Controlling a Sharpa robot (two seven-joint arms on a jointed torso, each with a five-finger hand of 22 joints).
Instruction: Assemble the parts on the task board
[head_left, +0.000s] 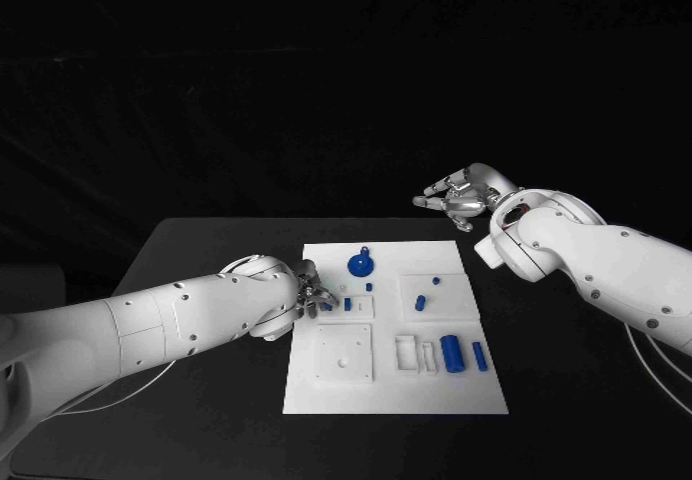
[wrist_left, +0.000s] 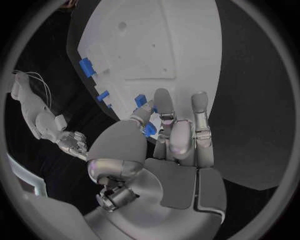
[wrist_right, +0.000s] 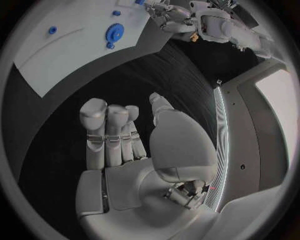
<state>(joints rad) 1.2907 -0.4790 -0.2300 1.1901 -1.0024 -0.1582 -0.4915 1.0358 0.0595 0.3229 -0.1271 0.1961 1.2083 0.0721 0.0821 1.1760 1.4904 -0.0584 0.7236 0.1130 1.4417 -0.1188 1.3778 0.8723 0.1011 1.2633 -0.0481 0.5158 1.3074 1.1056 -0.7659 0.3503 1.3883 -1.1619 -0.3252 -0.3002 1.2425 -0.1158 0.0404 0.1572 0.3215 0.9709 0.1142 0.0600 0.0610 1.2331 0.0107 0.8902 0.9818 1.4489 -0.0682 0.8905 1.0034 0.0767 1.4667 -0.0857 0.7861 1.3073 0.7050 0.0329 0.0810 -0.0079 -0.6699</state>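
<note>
Blue cylinders (head_left: 453, 352) lie near on the task board (head_left: 392, 400). A small blue part (wrist_left: 149, 129) is pinched by the left robot hand (head_left: 306, 296); slippage is risked. Nothing is held in the curled right robot hand (head_left: 459, 196).

Background: black throughout. The dark desk (head_left: 216, 250) merges with a black backdrop on the far side.

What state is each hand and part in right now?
Left hand: at the task board's left edge, pinching a small blue part.
Right hand: raised off the board past its far right corner, fingers curled, holding nothing.
Blue round part: lying on the board near its far edge, untouched.
Blue cylinder: lying on the board's near right, untouched.
Blue bar: lying beside the cylinder, untouched.
</note>
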